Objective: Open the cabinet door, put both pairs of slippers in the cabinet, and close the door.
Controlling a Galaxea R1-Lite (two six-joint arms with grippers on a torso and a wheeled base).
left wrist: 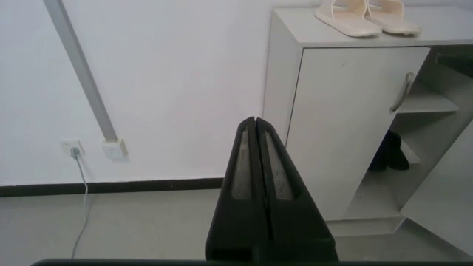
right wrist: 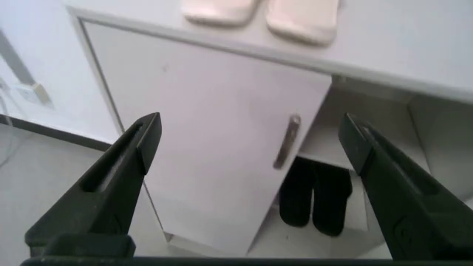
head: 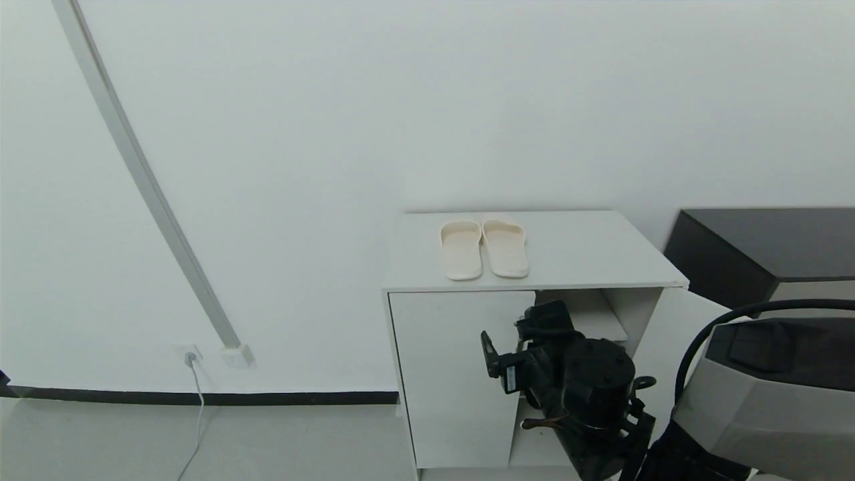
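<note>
A cream pair of slippers [head: 484, 248] lies side by side on top of the white cabinet [head: 588, 257]. Its left door [head: 461, 374] is closed and its right half stands open. On the low shelf inside sits a black pair of slippers [right wrist: 318, 193], just past the closed door's metal handle [right wrist: 287, 142]. My right gripper [right wrist: 251, 140] is open in front of that handle with nothing between its fingers. My right arm's wrist [head: 574, 381] hangs before the open half. My left gripper [left wrist: 256, 124] is shut on nothing, well out from the cabinet's left side.
The opened right door [left wrist: 443, 199] swings out toward me on the right. A dark low cabinet [head: 768, 247] stands farther right. On the left wall are a slanted cable duct [head: 140, 174] and a socket with a cord [head: 192, 361]. Bare floor [head: 200, 441] lies left of the cabinet.
</note>
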